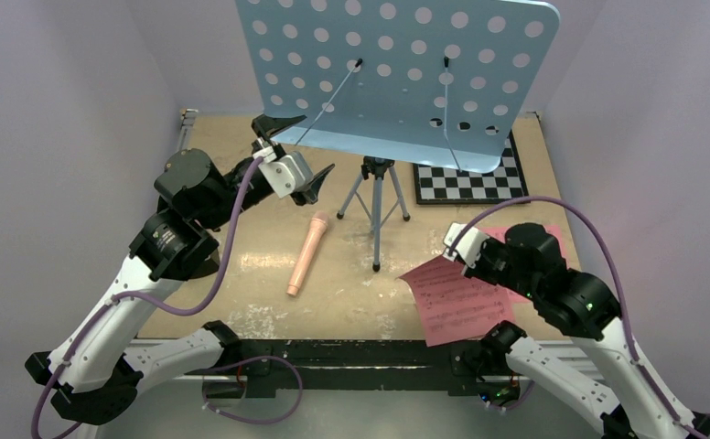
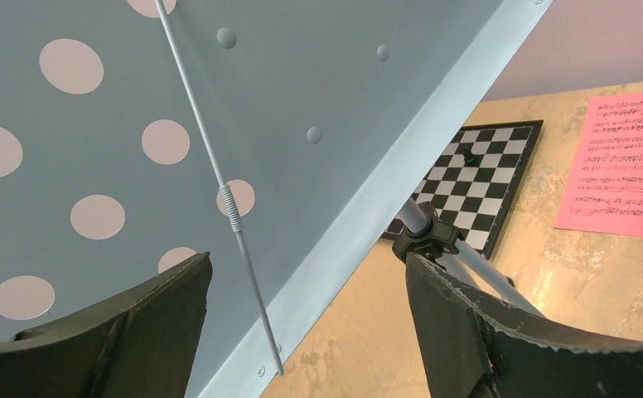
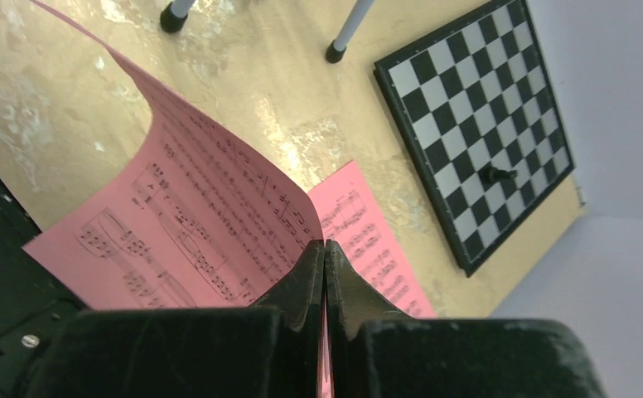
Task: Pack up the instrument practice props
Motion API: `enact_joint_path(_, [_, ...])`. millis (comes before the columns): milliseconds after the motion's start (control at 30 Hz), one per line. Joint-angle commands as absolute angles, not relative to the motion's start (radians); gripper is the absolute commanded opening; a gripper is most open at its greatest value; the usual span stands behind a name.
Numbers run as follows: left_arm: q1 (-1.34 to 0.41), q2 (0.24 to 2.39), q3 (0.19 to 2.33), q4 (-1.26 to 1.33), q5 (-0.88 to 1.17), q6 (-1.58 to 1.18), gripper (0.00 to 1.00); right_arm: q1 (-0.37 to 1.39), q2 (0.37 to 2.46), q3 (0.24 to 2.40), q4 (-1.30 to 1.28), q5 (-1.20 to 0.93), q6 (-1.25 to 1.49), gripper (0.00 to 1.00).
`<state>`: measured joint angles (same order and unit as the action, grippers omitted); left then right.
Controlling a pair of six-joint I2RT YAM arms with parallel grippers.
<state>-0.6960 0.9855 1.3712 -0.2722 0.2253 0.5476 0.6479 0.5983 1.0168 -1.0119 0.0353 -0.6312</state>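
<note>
Page pinched at right, stand approached at left: risks of tearing and tipping.

From above, the left gripper (image 1: 317,144) hangs with fingers wide apart at the lower lip of the light-blue perforated metal music stand (image 1: 397,73). A shove there could topple its grey tripod (image 1: 376,197) onto the slim peach-pink microphone (image 1: 306,253) lying beside it. The left wrist view shows the stand's edge and a thin wire retainer (image 2: 219,174) between the jaws, and that wire could snag. In the right wrist view, the right gripper (image 3: 324,245) is clamped on the corner of a curling pink sheet-music page (image 3: 177,224). The paper may tear or slip free. A second page (image 3: 368,240) lies flat below, near the black-and-white chessboard (image 3: 476,124).
</note>
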Motion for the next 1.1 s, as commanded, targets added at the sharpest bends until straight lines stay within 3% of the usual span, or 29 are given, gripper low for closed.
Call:
enact_joint_path(0, [-0.699, 0.980, 1.410, -0.261, 0.225, 0.574, 0.91, 0.650, 0.643, 1.015, -0.915, 0.025, -0.436, 0.00])
enact_joint_path(300, [-0.699, 0.986, 1.425, -0.298, 0.225, 0.586, 0.91, 0.450, 0.668, 1.025, -0.831, 0.104, -0.068, 0.00])
enact_joint_path(567, [-0.698, 1.010, 1.466, -0.327, 0.237, 0.587, 0.91, 0.184, 0.704, 1.021, -0.966, 0.067, 0.179, 0.00])
enact_joint_path(1067, [-0.698, 1.018, 1.479, -0.340, 0.259, 0.584, 0.91, -0.197, 0.814, 0.950, -0.853, 0.179, 0.273, 0.00])
